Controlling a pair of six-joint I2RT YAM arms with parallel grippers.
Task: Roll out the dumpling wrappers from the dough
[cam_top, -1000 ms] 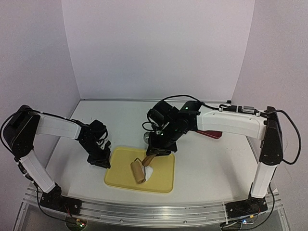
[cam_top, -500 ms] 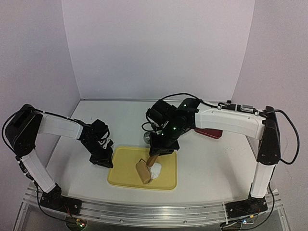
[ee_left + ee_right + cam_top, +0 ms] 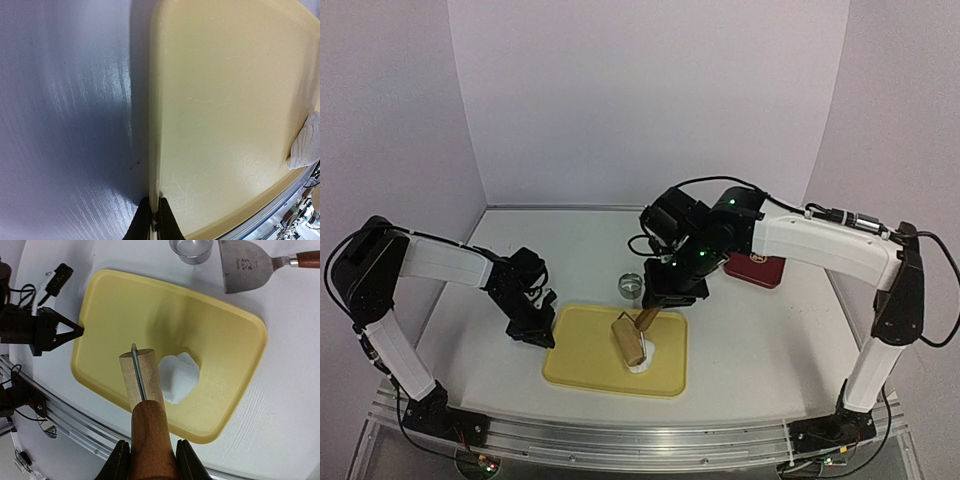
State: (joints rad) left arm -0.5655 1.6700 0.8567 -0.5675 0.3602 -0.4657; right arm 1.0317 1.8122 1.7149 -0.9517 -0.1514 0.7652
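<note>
**Leaning the pin onto a soft lump**

Across the table (image 3: 770, 330), the yellow tray (image 3: 582, 345) is the holder with the dough in it. The dough (image 3: 179, 379) lies on its floor toward four o'clock from centre in the top view, a thick, rumpled white lump. My right claw (image 3: 152, 460) pinches the rolling pin (image 3: 631, 340) by its handle, the roller over the dough's edge. My left claw (image 3: 154, 222) is pressed together on the tray's nine o'clock rim. The dough looks soft, light and probably tacky, so I judge it better worked through the roller than pinched. A scraper (image 3: 244, 265) lies beyond the tray at one o'clock. The steel ring cutter (image 3: 630, 285) at twelve shows nothing inside.
</note>
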